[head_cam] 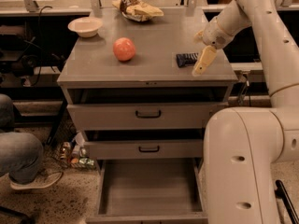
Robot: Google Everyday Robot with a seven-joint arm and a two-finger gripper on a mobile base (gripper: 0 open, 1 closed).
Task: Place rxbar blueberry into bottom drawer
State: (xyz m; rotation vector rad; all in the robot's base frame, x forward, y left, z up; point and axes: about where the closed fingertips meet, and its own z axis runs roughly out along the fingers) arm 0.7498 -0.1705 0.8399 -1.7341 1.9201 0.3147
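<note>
Snack bar [186,59], table's [154,71] right edge: likely light, slippery; pinch across it. Gripper [202,68] just beside; it's fully open.

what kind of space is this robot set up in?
Probably a lab or office: grey metal drawer cabinet, cabled desks behind, someone seated at picture left. Gripper hangs over the cabinet's right edge beside the rxbar blueberry.

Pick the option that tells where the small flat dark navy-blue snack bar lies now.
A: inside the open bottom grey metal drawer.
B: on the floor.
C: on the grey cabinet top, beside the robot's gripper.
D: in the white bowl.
C: the navy-blue snack bar lies flat on the grey cabinet top, with the gripper just right of it.
</note>
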